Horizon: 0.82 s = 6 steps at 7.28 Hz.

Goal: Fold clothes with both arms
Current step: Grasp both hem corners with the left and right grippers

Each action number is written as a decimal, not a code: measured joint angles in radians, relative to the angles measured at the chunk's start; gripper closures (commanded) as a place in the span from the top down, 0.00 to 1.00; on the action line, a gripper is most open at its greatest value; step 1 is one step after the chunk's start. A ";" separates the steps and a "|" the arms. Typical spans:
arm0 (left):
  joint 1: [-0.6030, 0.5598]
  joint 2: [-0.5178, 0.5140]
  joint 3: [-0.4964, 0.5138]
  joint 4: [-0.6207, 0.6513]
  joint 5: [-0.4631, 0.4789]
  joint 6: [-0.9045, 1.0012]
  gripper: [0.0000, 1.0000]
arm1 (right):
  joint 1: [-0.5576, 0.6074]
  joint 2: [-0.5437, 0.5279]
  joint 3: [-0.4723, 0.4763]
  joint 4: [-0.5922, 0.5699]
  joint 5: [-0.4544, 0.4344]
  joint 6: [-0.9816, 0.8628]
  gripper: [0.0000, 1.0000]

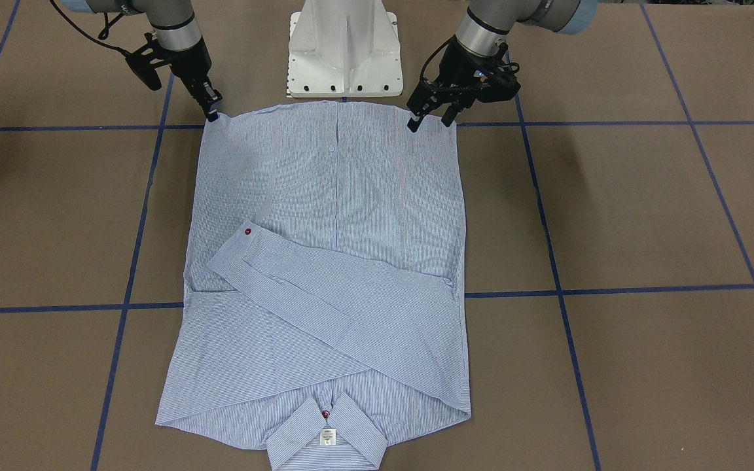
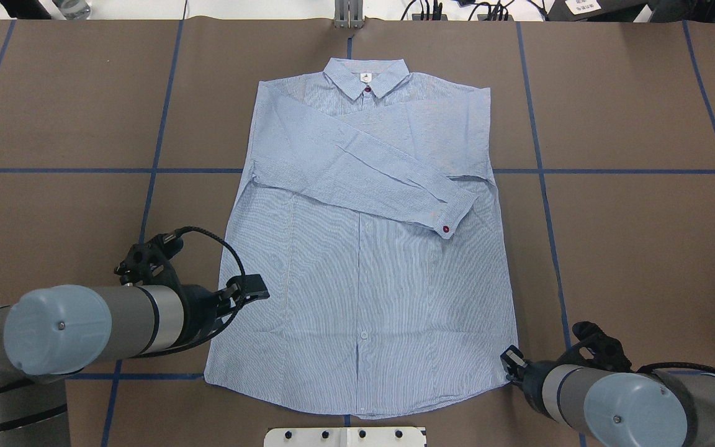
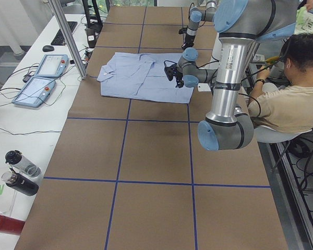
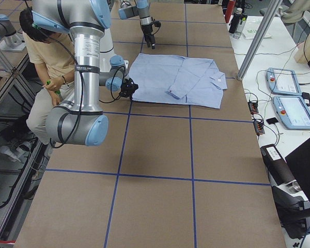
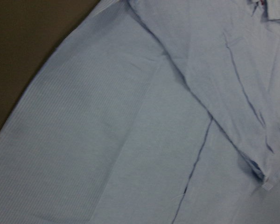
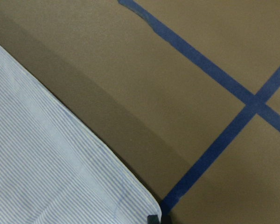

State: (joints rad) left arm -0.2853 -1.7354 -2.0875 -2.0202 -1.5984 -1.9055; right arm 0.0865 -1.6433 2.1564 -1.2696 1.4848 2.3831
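The light blue striped shirt lies flat and buttoned on the brown table, with its collar away from the robot and both sleeves folded across the chest. It also shows in the overhead view. My left gripper is open and hovers over the hem near the shirt's left corner; in the overhead view it is above the left side edge. My right gripper has its fingers together at the hem's right corner, and seems to pinch it. The overhead view shows it at that corner.
The white pedestal base stands just behind the hem. Blue tape lines cross the table. A seated person is beside the robot. Teach pendants, bottles and a metal pole are along the far table edge.
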 measured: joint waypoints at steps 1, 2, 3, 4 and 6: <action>0.016 0.032 -0.007 0.005 0.002 -0.001 0.98 | 0.000 0.001 0.000 0.000 0.000 -0.004 0.00; 0.034 0.052 -0.007 0.011 0.003 -0.004 0.96 | 0.001 0.002 0.000 -0.001 0.001 -0.008 0.00; 0.059 0.066 0.004 0.020 0.005 -0.006 0.89 | 0.001 0.002 -0.001 -0.002 0.001 -0.010 0.00; 0.078 0.073 0.020 0.030 0.008 -0.007 0.83 | 0.000 0.002 -0.001 -0.005 0.001 -0.011 0.00; 0.094 0.077 0.040 0.058 0.009 -0.013 0.68 | 0.001 0.002 -0.002 -0.009 0.000 -0.012 0.00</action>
State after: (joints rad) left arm -0.1916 -1.6581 -2.0471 -1.9618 -1.5891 -1.9186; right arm 0.0871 -1.6417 2.1543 -1.2782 1.4851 2.3716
